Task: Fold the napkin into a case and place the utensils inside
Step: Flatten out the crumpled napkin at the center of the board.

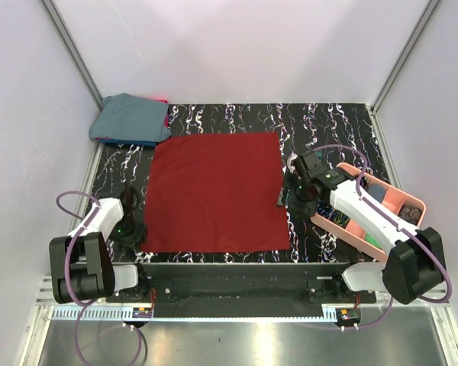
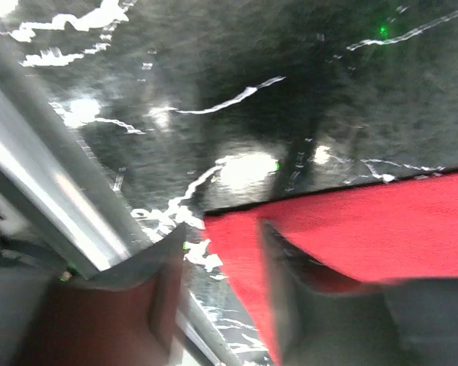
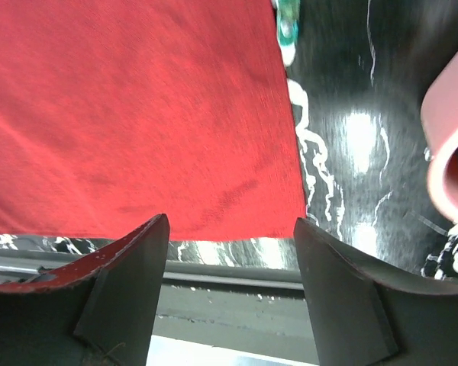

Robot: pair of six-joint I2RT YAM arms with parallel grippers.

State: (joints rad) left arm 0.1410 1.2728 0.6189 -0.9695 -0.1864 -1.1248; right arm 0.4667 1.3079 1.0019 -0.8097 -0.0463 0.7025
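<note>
My left claw [image 1: 133, 232] sits by the near left corner of the napkin [image 1: 214, 191] in the overhead view. My right claw [image 1: 286, 200] sits at the napkin's right edge. The napkin lies flat and unfolded on the black marbled table [image 1: 328, 122]. A pink tray [image 1: 330, 226] stands to the right of the napkin, past the right claw. A blue-grey cloth [image 1: 130, 118] is bunched just beyond the napkin's far left corner.

From the left wrist the picture is blurred. I see the left claw [image 2: 221, 229] partly open, with a clear gap between its fingers. A corner of the napkin [image 2: 366, 221] reaches into that gap. I cannot tell whether either finger touches the cloth.

From the right wrist I see the right claw [image 3: 229, 221] spread wide and holding nothing. A corner of the napkin [image 3: 137, 114] lies just beyond the fingers. The tray [image 3: 446, 145] is to the napkin's right, apart from it. A small teal piece [image 3: 288, 19] lies just off the napkin's right edge, cut off by the frame.
</note>
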